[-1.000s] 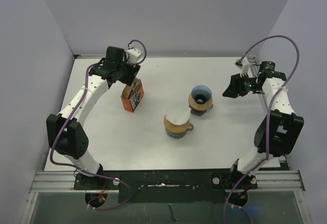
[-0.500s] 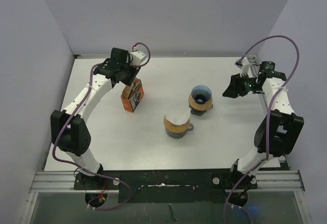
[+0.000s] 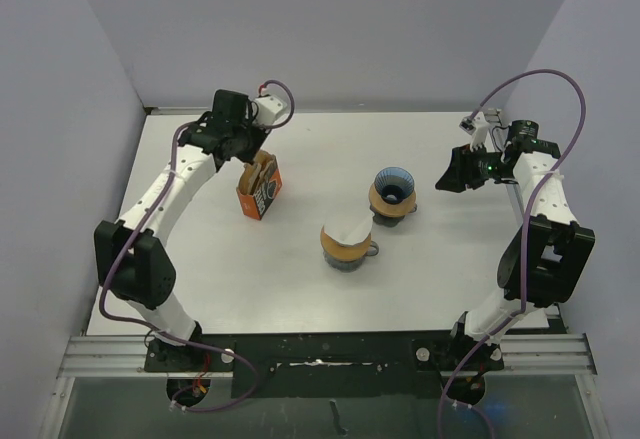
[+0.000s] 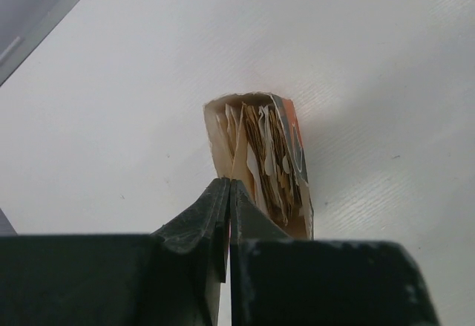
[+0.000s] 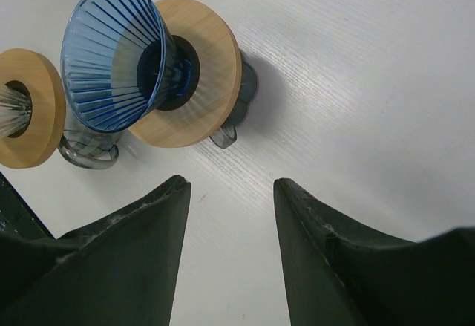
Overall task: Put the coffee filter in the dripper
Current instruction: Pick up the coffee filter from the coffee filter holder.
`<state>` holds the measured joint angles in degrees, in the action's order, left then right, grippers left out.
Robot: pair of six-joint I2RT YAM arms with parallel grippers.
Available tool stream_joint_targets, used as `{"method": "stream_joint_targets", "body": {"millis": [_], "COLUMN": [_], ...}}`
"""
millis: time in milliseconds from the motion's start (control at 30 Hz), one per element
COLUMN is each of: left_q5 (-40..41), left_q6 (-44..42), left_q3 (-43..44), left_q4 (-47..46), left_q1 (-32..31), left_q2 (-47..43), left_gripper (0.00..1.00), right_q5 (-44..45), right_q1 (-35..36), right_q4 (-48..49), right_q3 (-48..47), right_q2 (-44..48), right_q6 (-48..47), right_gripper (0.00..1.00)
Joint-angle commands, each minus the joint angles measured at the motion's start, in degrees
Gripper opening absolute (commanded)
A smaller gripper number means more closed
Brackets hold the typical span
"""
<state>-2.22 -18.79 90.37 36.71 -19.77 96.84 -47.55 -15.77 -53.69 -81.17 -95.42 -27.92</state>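
Brown paper coffee filter (image 4: 239,157) sits in orange box (image 3: 262,195), table's left; left gripper (image 4: 228,186) pinched shut on its edge. Right gripper (image 5: 230,185) half-open, empty, nr blue dripper (image 5: 119,59).

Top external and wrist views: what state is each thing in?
Filter box: upright, top open, packed with filters.
Blue dripper: upright, no filter inside.
Other dripper: white filter sitting in it.
Left gripper: shut at the box's mouth.
Right gripper: open, empty.
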Motion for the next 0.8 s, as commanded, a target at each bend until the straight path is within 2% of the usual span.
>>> {"method": "stream_joint_targets", "body": {"millis": [0,433,767], "left_q5": [-2.0,-4.5,-12.8], "left_q6": [-4.0,-3.5,-5.9], "left_q3": [2.3,2.4,12.5], "left_q4": [-1.5,-1.0,0.0], "left_q1": [0.2,1.1,1.1], "left_q2": [-5.9,-6.0,-9.0], "left_gripper": [0.0,0.0,0.0], "right_q5": [-1.1,-1.2,-1.6], "right_q1": [-0.1,0.1,2.7], "right_q4": [0.3,0.1,1.5], "right_q3": [-0.7,-0.7,-4.4], "right_q2": [0.5,0.4,2.5], "right_q6": [-0.6,-0.9,-0.1], "right_gripper": [0.5,0.5,0.5]}}
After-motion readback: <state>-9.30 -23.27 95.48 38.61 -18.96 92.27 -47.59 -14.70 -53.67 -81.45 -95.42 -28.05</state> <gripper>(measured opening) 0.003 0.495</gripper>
